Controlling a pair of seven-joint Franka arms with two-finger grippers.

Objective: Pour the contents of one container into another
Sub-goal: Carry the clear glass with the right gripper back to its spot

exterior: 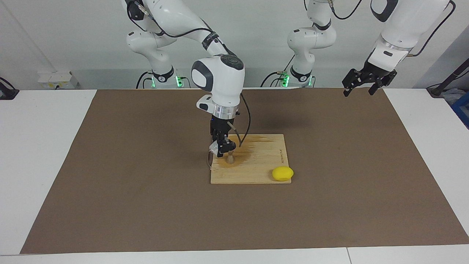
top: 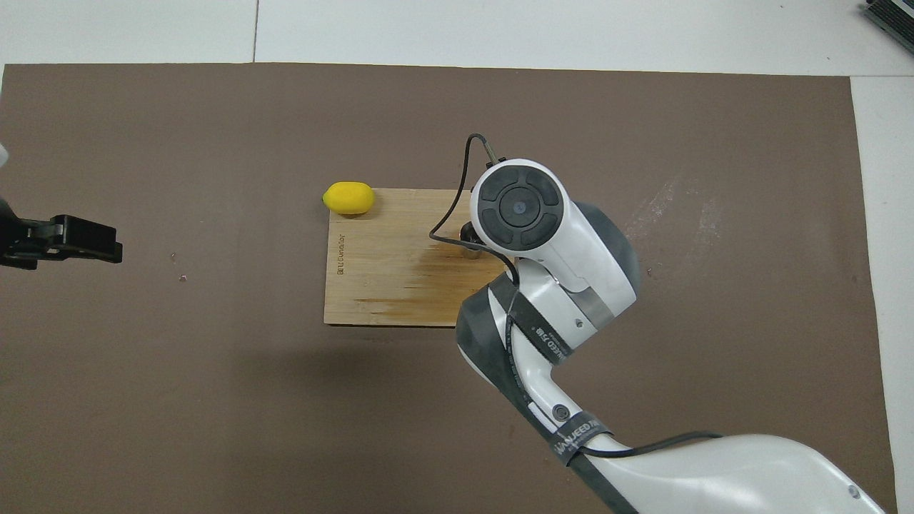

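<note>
My right gripper [exterior: 222, 149] hangs straight down over the wooden board's [exterior: 262, 161] end toward the right arm. It is shut on the small clear cup [exterior: 213, 147], which it holds well above the board and near the metal jigger [exterior: 230, 158]. The jigger stands upright on the board under the fingers. In the overhead view the right hand hides the cup and its own fingers, and only an edge of the jigger [top: 469, 245] shows. My left gripper [exterior: 360, 89] waits open and empty in the air over the mat near the left arm's base; it also shows in the overhead view [top: 100, 243].
A yellow lemon-like lump [exterior: 282, 173] lies at the board's corner farthest from the robots, toward the left arm's end; it also shows in the overhead view [top: 348, 198]. The board [top: 385, 250] has a dark wet-looking stain. A brown mat [exterior: 110, 183] covers the table.
</note>
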